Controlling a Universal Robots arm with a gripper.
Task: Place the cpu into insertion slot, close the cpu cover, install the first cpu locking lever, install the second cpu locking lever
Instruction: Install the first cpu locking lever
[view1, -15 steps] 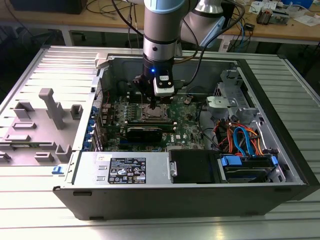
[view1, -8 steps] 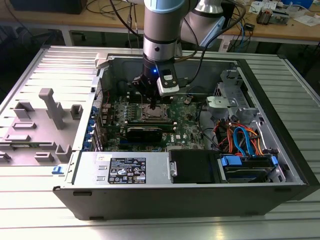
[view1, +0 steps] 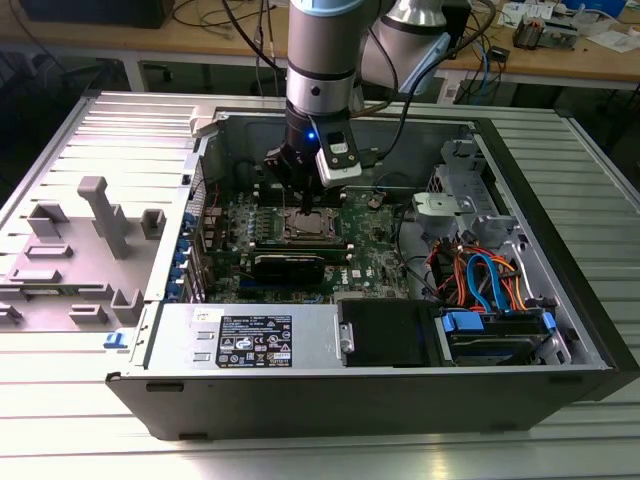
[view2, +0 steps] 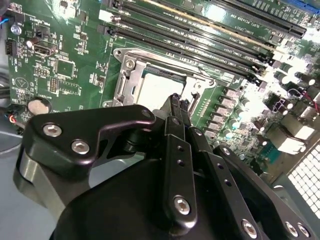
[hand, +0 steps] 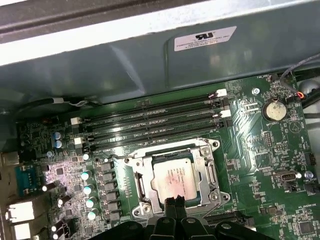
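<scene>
The pincer is shown clenched at the edge of the cpu, which is framed by the cpu cover. Long black memory slots are ranged just beside it.

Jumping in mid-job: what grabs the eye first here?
The robot arm reaches down into the open computer case in the middle of the exterior view. In both wrist views its gripper, jaws drawn together, sits at the edge of the shiny cpu cover. The cover frames the silver cpu, next to the long memory slots.
</scene>
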